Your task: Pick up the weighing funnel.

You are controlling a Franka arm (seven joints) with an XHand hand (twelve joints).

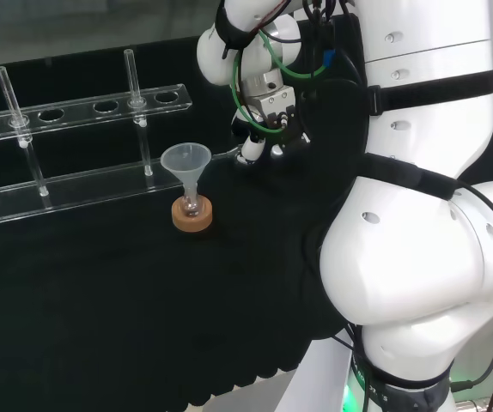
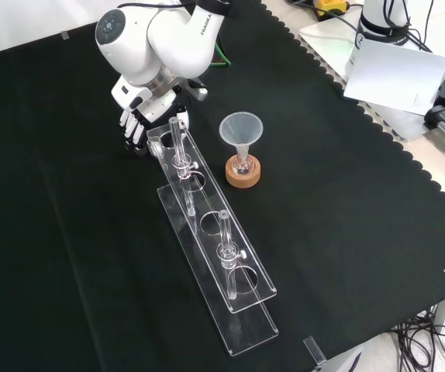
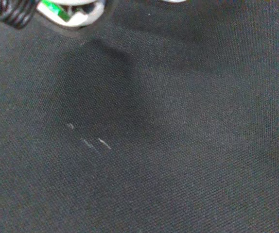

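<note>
- funnel (image 2: pixel 241 128) mouth up, stem in small flask (image 2: pixel 243 163) on cork ring (image 2: pixel 243 175).
- two tubes (image 2: pixel 224 232) upright in clear rack (image 2: pixel 247 329).
- robot hand (image 2: pixel 135 124) by rack's far end; about half open.
- weighing funnel: place and axis, cannot tell.

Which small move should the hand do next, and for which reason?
Probably ease the hand up a little, slowly. It hangs low over the cloth by the rack's end, and I cannot tell from the views where the funnel to grasp is or how its axis runs.
</note>
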